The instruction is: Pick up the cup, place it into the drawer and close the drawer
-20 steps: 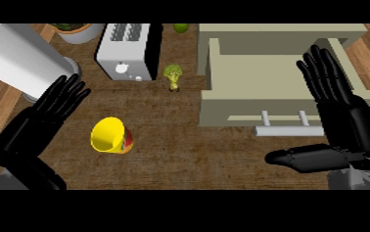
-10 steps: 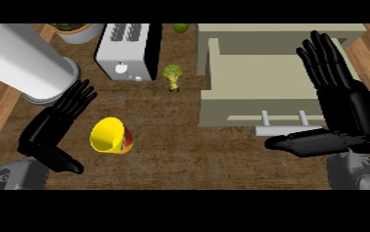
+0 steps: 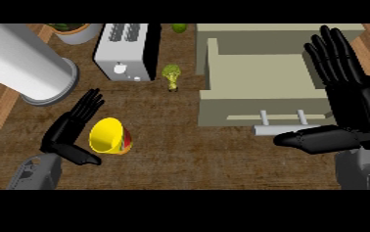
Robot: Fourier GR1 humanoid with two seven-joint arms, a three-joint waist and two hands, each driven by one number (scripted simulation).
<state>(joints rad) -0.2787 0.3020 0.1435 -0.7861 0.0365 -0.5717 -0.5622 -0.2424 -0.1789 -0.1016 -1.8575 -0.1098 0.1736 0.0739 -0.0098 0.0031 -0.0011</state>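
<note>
**Yellow cup standing upright, left hand just beside it**

Yellow, with a red patch at its lower right: the cup (image 3: 110, 136) stands upright on the brown wood counter (image 3: 188, 162), mouth facing up. That hand stands edge-on at the cup's left side, fingers straight and pointing up and to the right, thumb stretched low below the cup's rim. Fingers and thumb are spread apart; nothing is held. Whether a finger touches the cup's rim I cannot tell.

The drawer (image 3: 256, 86) stands pulled out at right of centre, beige, its inside bare, with a pale bar handle (image 3: 282, 126) on the front face. Cup and drawer are well apart, cup to the left on the counter.

The right hand (image 3: 339, 99) shows at the view's right edge, open and upright, fingers straight up over the drawer's right wall, thumb lying flat toward the left just below the handle.

Other things: a small broccoli floret (image 3: 172, 75) between the toaster (image 3: 127, 50) and the drawer; a grey cylinder (image 3: 33, 67) at upper left; a plant pot (image 3: 72, 30) behind it; a green fruit (image 3: 179, 28) at the top edge.
</note>
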